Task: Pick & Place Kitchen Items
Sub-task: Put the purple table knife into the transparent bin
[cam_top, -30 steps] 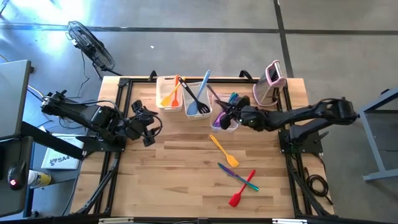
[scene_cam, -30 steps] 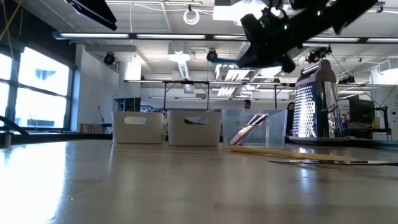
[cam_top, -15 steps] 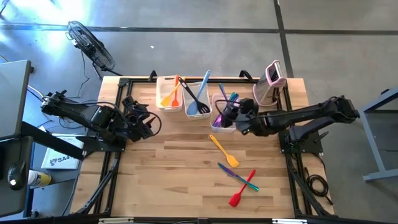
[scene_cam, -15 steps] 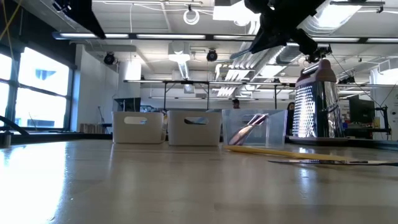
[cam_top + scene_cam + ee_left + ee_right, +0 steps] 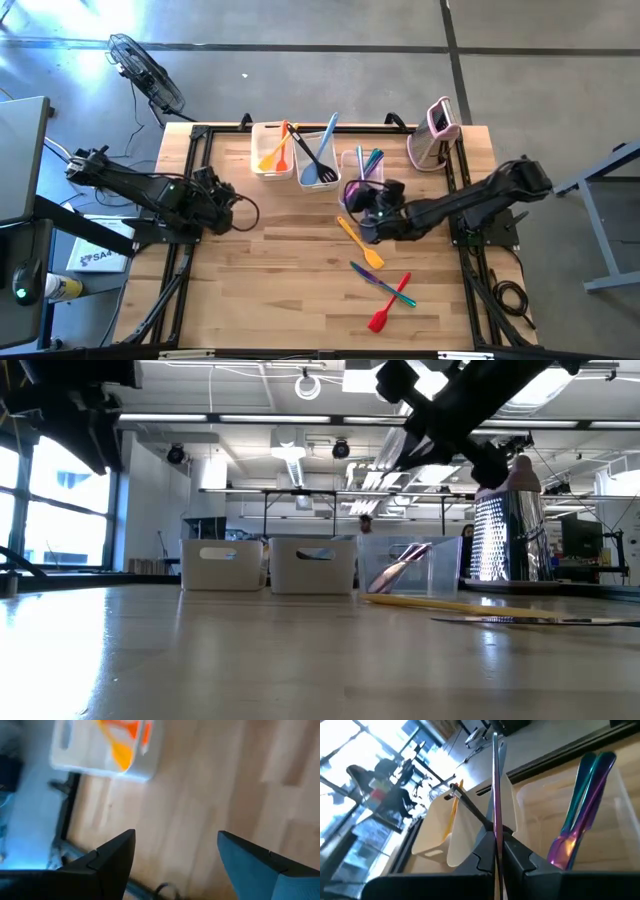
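My right gripper (image 5: 358, 200) hangs just in front of the clear tub (image 5: 362, 168) and is shut on a slim purple utensil (image 5: 495, 785), seen edge-on in the right wrist view. Teal and purple utensils (image 5: 580, 795) stand in that clear tub. Two white tubs (image 5: 272, 150) at the far edge hold orange, black and light blue utensils. A yellow spatula (image 5: 360, 243), a teal-and-purple utensil (image 5: 378, 281) and a red spatula (image 5: 390, 303) lie flat on the table. My left gripper (image 5: 172, 855) is open above the table's left side, holding nothing. My right gripper pinches the purple utensil's thin handle (image 5: 495, 827) between its two shut fingers (image 5: 517, 852). The utensil runs along the fingers and sticks out ahead of them toward the tubs. Whether its far end rests on anything, I cannot tell.
A metal grater with a pink top (image 5: 435, 135) stands upright at the far right corner. Bare wood spreads over the table's near left half (image 5: 270, 290). A fan (image 5: 145, 70) stands on the floor beyond the far left corner.
My right gripper has drawn back from over the clear tub toward the table's near edge and rolled about its own line, staying shut. My left gripper has pulled back toward the table's left edge, sunk and tipped downward, still open.
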`<state>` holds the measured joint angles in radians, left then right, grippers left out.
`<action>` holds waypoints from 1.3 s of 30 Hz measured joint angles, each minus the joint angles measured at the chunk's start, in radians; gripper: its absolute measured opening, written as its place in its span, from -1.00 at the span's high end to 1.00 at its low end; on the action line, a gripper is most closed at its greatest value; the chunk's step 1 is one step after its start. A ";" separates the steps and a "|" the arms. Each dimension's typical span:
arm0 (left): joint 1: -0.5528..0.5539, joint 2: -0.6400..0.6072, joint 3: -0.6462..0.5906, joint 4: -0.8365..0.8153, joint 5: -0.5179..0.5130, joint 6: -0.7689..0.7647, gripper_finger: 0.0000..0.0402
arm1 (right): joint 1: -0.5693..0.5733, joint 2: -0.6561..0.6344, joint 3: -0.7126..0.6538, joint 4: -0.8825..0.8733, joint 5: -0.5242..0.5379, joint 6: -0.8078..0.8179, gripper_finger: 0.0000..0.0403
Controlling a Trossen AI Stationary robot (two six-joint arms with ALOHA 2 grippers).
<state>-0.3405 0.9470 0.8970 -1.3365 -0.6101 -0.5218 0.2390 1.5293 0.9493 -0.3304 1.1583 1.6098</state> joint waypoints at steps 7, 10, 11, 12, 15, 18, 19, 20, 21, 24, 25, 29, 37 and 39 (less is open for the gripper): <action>0.000 -0.001 0.003 0.042 0.095 0.047 -0.37 | -0.034 0.087 0.091 0.022 0.026 0.069 0.98; 0.000 -0.001 0.003 0.043 0.112 0.048 -0.37 | -0.054 0.113 0.147 0.015 0.025 0.067 0.98; 0.000 -0.001 0.003 0.041 0.115 0.050 -0.37 | -0.059 0.116 0.167 0.001 0.021 0.065 0.98; 0.000 -0.001 0.003 0.036 0.119 0.057 -0.37 | -0.064 0.117 0.186 -0.026 0.010 0.065 0.98; 0.000 -0.001 0.001 0.026 0.126 0.095 -0.37 | -0.067 0.115 0.244 -0.121 -0.073 0.065 0.98; 0.000 0.000 -0.013 0.034 0.134 0.109 -0.37 | -0.081 0.109 0.295 -0.282 -0.237 0.068 0.98; 0.000 0.000 -0.015 0.037 0.138 0.115 -0.37 | -0.093 0.109 0.309 -0.322 -0.317 0.072 0.98; 0.000 -0.001 -0.019 0.046 0.151 0.127 -0.37 | -0.105 0.109 0.319 -0.365 -0.399 0.075 0.98; 0.000 -0.001 -0.022 0.054 0.169 0.141 -0.37 | -0.117 0.109 0.325 -0.409 -0.474 0.075 0.98; 0.000 0.000 -0.030 0.071 0.212 0.174 -0.37 | -0.146 0.109 0.344 -0.509 -0.645 0.076 0.98; 0.000 0.000 -0.031 0.072 0.216 0.178 -0.37 | -0.154 0.109 0.356 -0.549 -0.692 0.074 0.98; 0.000 0.000 -0.031 0.073 0.216 0.181 -0.37 | -0.182 0.108 0.408 -0.704 -0.877 -0.035 0.98; 0.000 0.000 -0.031 0.073 0.218 0.182 -0.37 | -0.243 0.108 0.525 -0.809 -1.059 -0.333 0.98; 0.000 0.000 -0.031 0.074 0.237 0.192 -0.37 | -0.264 0.107 0.539 -0.816 -1.126 -0.399 0.98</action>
<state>-0.3405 0.9466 0.8661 -1.2629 -0.3732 -0.3302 -0.0246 1.6363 1.4888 -1.1466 0.0320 1.2106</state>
